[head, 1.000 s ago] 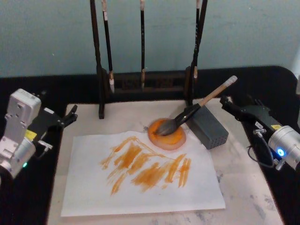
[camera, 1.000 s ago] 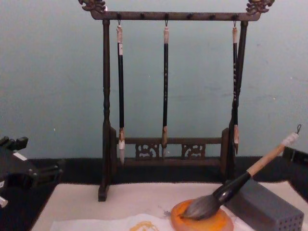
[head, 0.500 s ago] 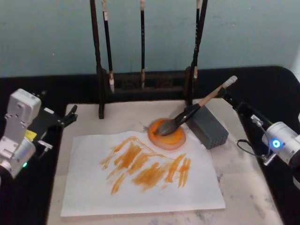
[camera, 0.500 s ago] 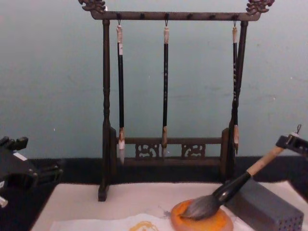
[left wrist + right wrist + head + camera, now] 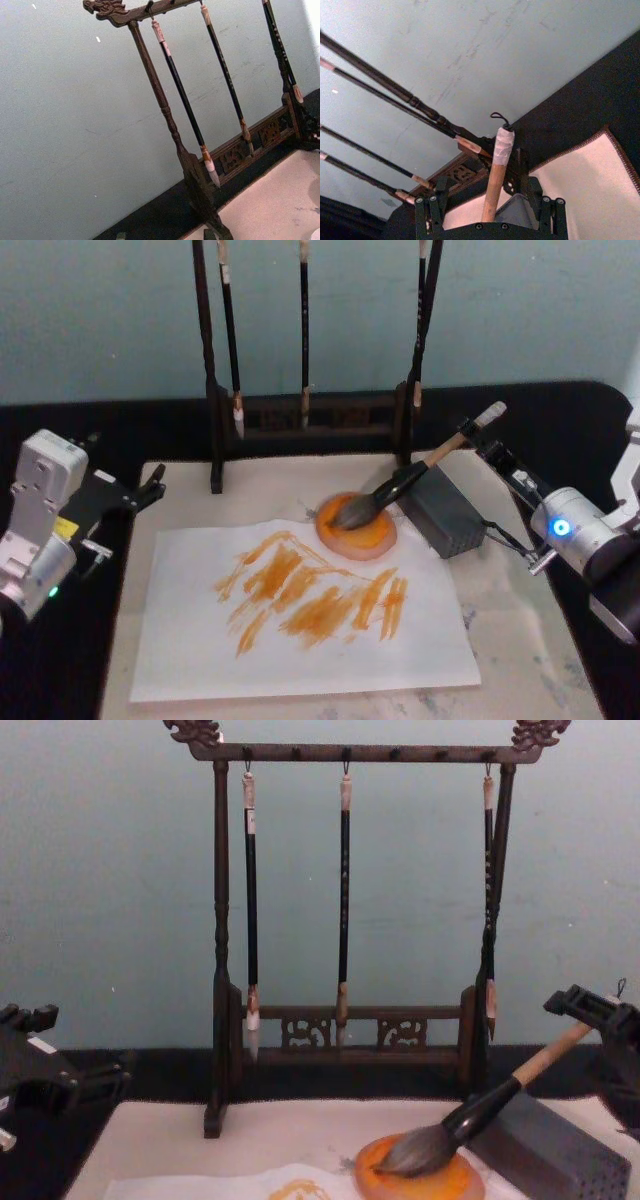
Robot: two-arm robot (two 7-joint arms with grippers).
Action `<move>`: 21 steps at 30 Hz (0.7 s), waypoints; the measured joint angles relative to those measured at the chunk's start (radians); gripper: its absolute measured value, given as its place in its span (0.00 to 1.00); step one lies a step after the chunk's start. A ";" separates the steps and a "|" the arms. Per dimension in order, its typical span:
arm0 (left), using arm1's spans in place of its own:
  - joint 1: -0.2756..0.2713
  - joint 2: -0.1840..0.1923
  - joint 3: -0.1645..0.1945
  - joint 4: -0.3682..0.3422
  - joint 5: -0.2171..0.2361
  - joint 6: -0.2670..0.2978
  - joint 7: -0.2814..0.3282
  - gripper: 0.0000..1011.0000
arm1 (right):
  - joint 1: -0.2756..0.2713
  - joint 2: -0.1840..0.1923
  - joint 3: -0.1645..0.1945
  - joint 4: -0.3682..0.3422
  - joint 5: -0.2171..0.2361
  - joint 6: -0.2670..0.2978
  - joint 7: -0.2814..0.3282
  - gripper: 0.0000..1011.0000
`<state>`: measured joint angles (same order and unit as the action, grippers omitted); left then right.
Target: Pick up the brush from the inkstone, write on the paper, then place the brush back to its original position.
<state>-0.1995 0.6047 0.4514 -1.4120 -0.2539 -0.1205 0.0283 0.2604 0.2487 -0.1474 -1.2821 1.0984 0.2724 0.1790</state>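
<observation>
My right claw (image 5: 476, 438) straddles the brush (image 5: 400, 483) high on its handle, jaws open, not yet pinching. Its bristles lie on the inkstone (image 5: 378, 538). It looks light and stiff, the wood smooth, so I'd grip lower down. My left claw (image 5: 150, 486) is parked left of the paper (image 5: 300, 650).

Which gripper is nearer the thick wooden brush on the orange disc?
Right. The right gripper straddles the white end of the thick wooden brush; the left gripper sits far left of it.
</observation>
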 joint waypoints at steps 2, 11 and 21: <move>0.000 0.000 0.000 0.000 0.000 0.000 0.000 0.99 | 0.016 -0.007 -0.004 0.021 0.010 0.000 -0.006 0.99; 0.000 0.000 0.000 0.000 0.000 0.000 0.000 0.99 | 0.075 -0.015 -0.020 0.109 0.040 -0.003 0.006 0.99; 0.000 0.000 0.000 0.000 0.000 0.000 0.000 0.99 | 0.132 -0.010 -0.047 0.197 0.063 -0.004 0.045 0.99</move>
<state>-0.1995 0.6047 0.4514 -1.4119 -0.2539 -0.1206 0.0283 0.3928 0.2391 -0.1942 -1.0847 1.1617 0.2680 0.2242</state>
